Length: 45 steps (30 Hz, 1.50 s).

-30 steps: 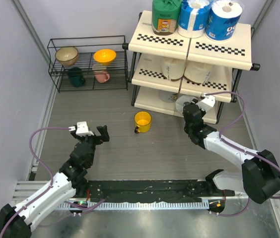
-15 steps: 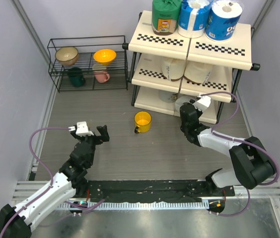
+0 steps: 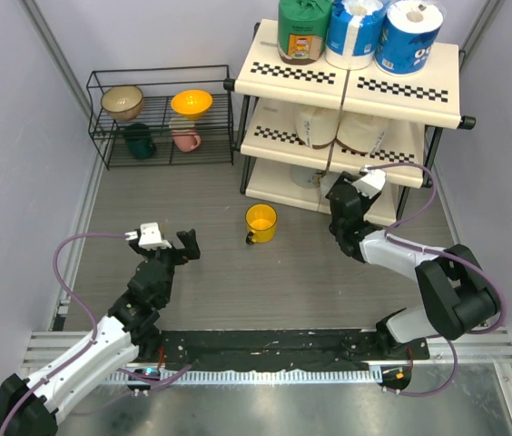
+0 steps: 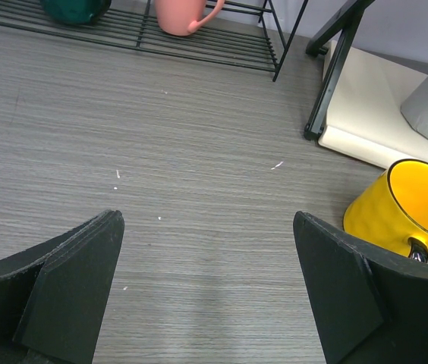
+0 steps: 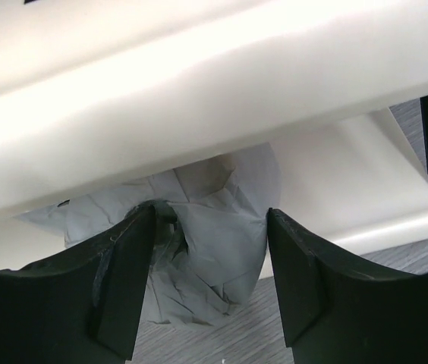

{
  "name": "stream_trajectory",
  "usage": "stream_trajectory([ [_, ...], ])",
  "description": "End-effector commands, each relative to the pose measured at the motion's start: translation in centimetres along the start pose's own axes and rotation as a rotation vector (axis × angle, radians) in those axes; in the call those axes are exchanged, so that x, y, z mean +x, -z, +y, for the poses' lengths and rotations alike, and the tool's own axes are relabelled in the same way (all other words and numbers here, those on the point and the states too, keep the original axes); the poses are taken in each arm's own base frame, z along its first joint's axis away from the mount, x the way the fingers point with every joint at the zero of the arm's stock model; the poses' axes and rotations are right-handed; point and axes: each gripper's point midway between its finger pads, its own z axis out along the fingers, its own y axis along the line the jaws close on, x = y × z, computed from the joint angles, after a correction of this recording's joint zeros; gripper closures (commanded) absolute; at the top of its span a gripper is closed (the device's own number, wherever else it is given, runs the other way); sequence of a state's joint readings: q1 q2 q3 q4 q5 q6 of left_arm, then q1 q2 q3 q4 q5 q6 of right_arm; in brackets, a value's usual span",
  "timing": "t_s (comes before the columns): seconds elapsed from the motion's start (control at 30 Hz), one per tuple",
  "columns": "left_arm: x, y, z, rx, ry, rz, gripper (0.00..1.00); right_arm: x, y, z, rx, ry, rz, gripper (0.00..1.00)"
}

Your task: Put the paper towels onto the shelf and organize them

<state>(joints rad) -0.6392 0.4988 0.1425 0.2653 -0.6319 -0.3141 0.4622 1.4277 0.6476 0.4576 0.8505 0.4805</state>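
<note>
The shelf [image 3: 356, 86] stands at the back right. Its top tier holds a green-wrapped roll [image 3: 303, 29] and two blue-and-white rolls [image 3: 354, 32]. Two cream rolls [image 3: 338, 127] sit on the middle tier. A grey-white roll [image 3: 308, 177] lies on the bottom tier. My right gripper [image 3: 342, 195] is at the bottom tier's front, letting go of a second grey-white roll [image 5: 214, 243]. One finger is in its core and the other outside, under the middle panel [image 5: 199, 91]. My left gripper [image 3: 188, 241] is open and empty over the floor.
A yellow cup [image 3: 260, 222] stands on the floor in front of the shelf, and it shows at the right of the left wrist view [image 4: 404, 205]. A low black wire rack [image 3: 165, 113] at the back left holds bowls and mugs.
My right gripper has moved left and in towards the shelf's bottom tier with the grey-white roll. The left arm has not moved.
</note>
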Motion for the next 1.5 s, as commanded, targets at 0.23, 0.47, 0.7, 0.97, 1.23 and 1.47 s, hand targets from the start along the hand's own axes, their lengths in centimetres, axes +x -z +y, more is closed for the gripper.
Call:
stream_trajectory([
  [0.23, -1.2, -0.1, -0.2, 0.001, 0.038, -0.041, 0.0, -4.5, 0.7, 1.1, -0.049, -0.065, -0.098, 0.34],
  [0.47, -1.1, -0.1, -0.1, 0.0, 0.037, -0.04, 0.0, -5.9, 2.8, 1.0, -0.142, -0.072, -0.094, 0.34],
  [0.7, -1.2, -0.1, -0.2, 0.001, 0.038, -0.041, 0.0, -5.6, 4.8, -2.1, -0.078, -0.149, -0.05, 0.34],
  [0.97, -1.2, -0.1, -0.2, -0.001, 0.038, -0.04, 0.0, -0.4, 4.5, -4.4, 0.031, -0.314, 0.043, 0.34],
  [1.23, -1.2, -0.1, -0.1, -0.002, 0.038, -0.042, 0.0, 0.9, 3.3, -7.3, 0.22, -0.365, -0.03, 0.31],
  [1.47, -1.2, -0.2, -0.2, 0.0, 0.036, -0.039, 0.0, 1.0, 2.7, -9.8, 0.361, -0.458, -0.172, 0.27],
])
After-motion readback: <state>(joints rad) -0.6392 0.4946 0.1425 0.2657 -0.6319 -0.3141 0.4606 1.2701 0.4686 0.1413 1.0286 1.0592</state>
